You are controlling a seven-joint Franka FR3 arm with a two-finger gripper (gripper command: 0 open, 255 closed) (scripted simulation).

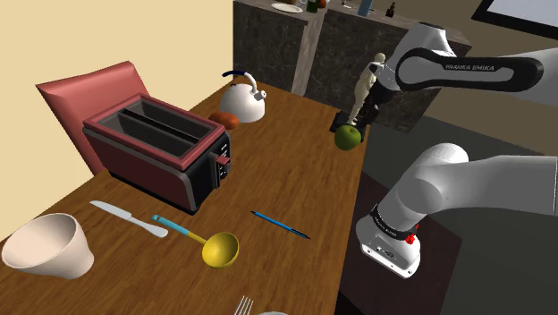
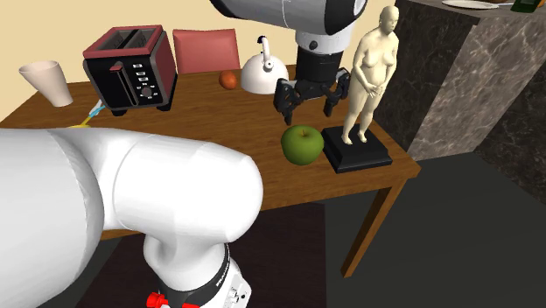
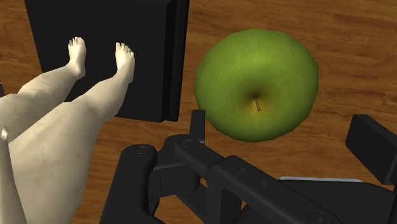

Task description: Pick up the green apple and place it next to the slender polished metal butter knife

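gripper (image 2: 308,107): released, fingers apart, hovers over green apple (image 2: 302,144) | apple: on table (image 2: 210,122), just beside statue base (image 2: 354,149), at its 9 o'clock in the second exterior view | butter knife (image 1: 128,217): well apart, at apple's 8 o'clock in the shoulder view

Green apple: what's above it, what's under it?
Above the green apple hangs the gripper, fingers open and not touching it. Under it is the wooden table; the spot where it rests is covered by the apple itself.
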